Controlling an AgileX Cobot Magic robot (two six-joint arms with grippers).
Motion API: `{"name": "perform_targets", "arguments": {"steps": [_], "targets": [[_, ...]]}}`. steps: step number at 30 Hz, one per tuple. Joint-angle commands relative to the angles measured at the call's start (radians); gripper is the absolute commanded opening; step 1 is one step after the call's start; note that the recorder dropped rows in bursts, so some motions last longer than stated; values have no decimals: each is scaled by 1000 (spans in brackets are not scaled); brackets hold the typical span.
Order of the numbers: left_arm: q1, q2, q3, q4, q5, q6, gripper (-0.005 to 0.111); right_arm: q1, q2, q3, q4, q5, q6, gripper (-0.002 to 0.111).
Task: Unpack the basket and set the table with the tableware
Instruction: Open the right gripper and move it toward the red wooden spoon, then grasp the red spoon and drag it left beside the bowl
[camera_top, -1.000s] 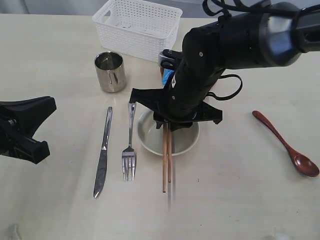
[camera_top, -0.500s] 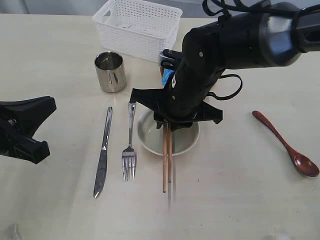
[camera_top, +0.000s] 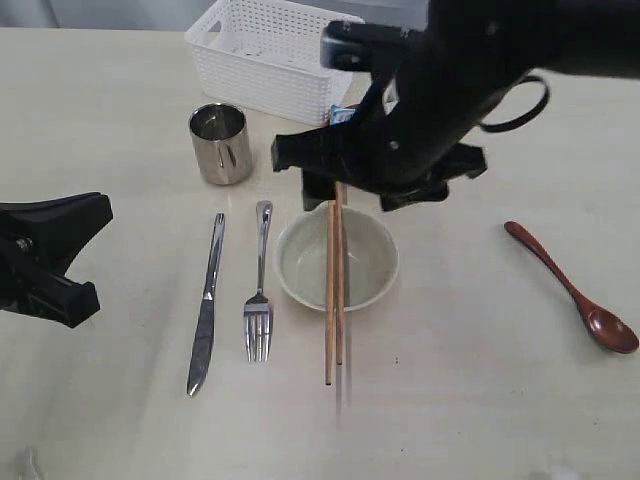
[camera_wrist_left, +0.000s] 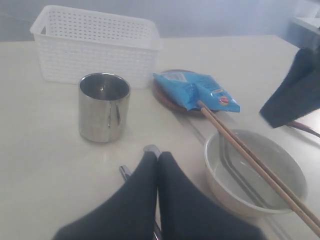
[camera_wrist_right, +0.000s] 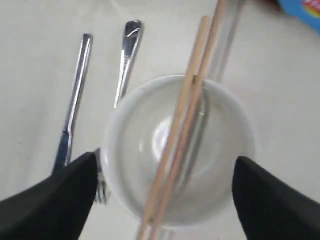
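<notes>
The cream bowl (camera_top: 300, 262) stands mid-table with the brown chopsticks (camera_top: 333, 300) lying across its rim, free of any grip. My right gripper (camera_top: 378, 175) hangs open above the bowl's far side; in its wrist view the wide-apart fingers (camera_wrist_right: 50, 200) frame the bowl (camera_wrist_right: 220, 145) and chopsticks (camera_wrist_right: 185, 110). Knife (camera_top: 206, 305) and fork (camera_top: 259, 290) lie left of the bowl, with the steel mug (camera_top: 220, 143) behind them. The wooden spoon (camera_top: 572, 287) lies at the right. The white basket (camera_top: 275, 55) stands at the back. The brown plate (camera_wrist_left: 159, 95) peeks from under a packet. My left gripper (camera_wrist_left: 157, 157) is shut and empty.
A blue snack packet (camera_wrist_left: 195, 90) lies on the plate between basket and bowl. The left arm (camera_top: 50, 250) is held well above the table top at the table's (camera_top: 480, 400) left edge. My right arm's bulk hangs over the area between bowl and basket.
The right gripper has opened wide, let go of the chopsticks and risen back toward the basket. The chopsticks now rest across the bowl. The left arm has not moved.
</notes>
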Motion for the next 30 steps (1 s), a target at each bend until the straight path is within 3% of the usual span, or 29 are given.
{"name": "perform_targets", "arguments": {"steps": [1, 5, 7, 9, 13, 30], "targets": [[-2, -5, 7, 0, -1, -2, 0, -182, -114, 7, -139, 264, -101, 71], [-2, -5, 7, 0, -1, 0, 0, -396, -116, 54, -90, 288, -335, 69], [-2, -5, 7, 0, -1, 0, 0, -463, -116, 137, -112, 253, -492, 50], [-2, -5, 7, 0, -1, 0, 0, -486, -116, 227, -170, 135, -492, 44], [-2, -5, 7, 0, -1, 0, 0, -512, -111, 351, -182, -76, -511, 44], [-2, -5, 7, 0, -1, 0, 0, -512, 177, 262, -227, -172, -467, 44]]}}
